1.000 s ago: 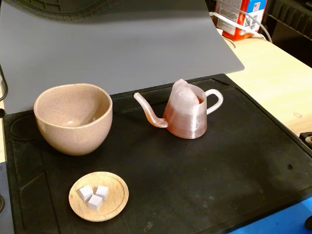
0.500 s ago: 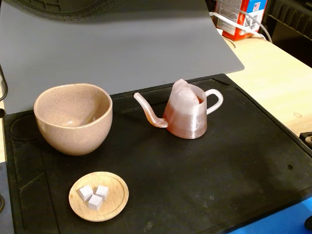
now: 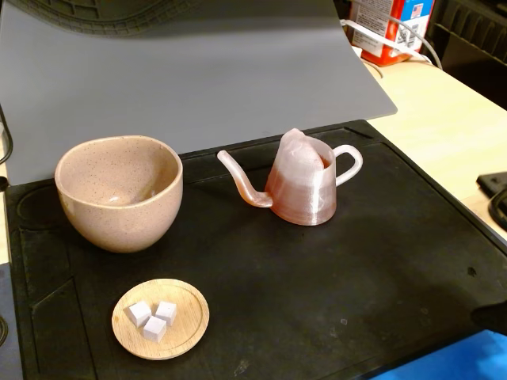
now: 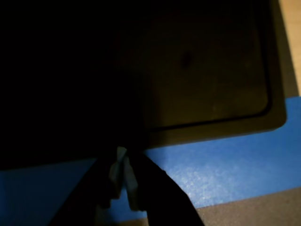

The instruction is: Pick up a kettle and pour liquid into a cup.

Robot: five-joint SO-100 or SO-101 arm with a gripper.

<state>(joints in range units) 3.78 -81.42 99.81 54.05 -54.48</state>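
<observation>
In the wrist view the gripper (image 4: 121,162) hangs over the black mat's (image 4: 211,70) corner and blue surface (image 4: 225,165), fingertips nearly closed, holding nothing; in the fixed view the translucent pink kettle (image 3: 305,184) stands upright mid-mat, gooseneck spout toward the speckled cup (image 3: 119,192), open mat around it.

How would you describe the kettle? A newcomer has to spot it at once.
In the fixed view, find the black mat. Near its far edge, right of the big speckled cup, stands the kettle. Only it is translucent pink, with a thin curved spout and loop handle.
</observation>
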